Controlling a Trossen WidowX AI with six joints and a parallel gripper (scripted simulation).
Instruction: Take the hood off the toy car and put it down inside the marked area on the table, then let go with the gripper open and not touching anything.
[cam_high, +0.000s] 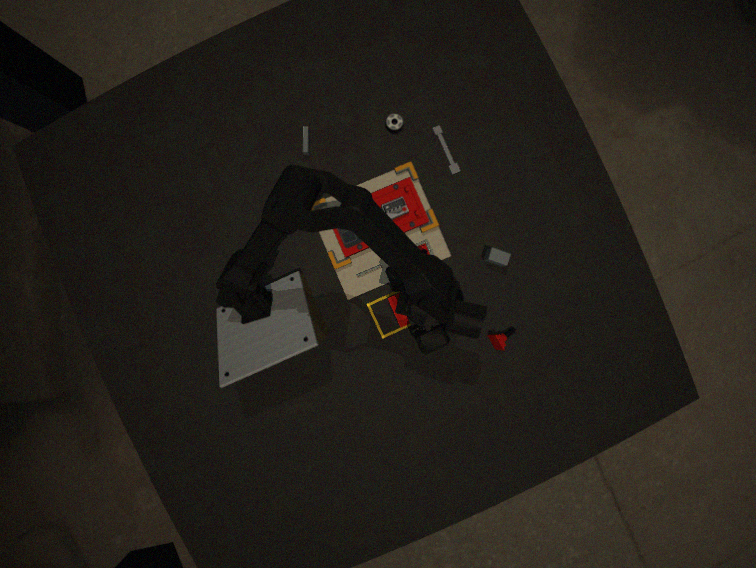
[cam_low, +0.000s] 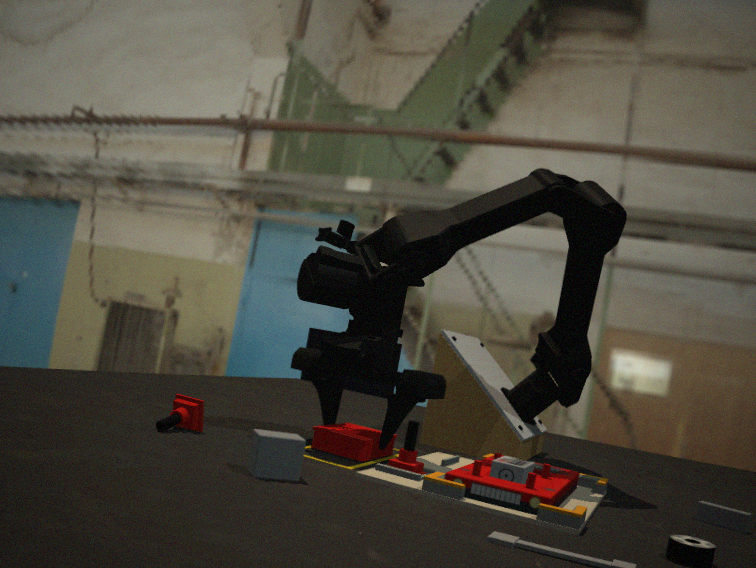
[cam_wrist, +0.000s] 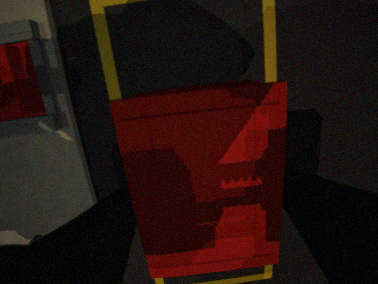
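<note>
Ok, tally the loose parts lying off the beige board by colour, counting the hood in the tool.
Red: 2, the hood in the tool and a pegged block.
Grey: 3, a cube, a short bar, a long bar.
Black and white: 1, a wheel.
Total: 6.

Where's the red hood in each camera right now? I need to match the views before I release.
Top: hood shows as a red sliver at the yellow outline's right edge, mostly under the gripper.
Exterior: low, left of centre, between the fingers.
Wrist: fills the centre.
Shared landmark: the yellow outline.
</note>
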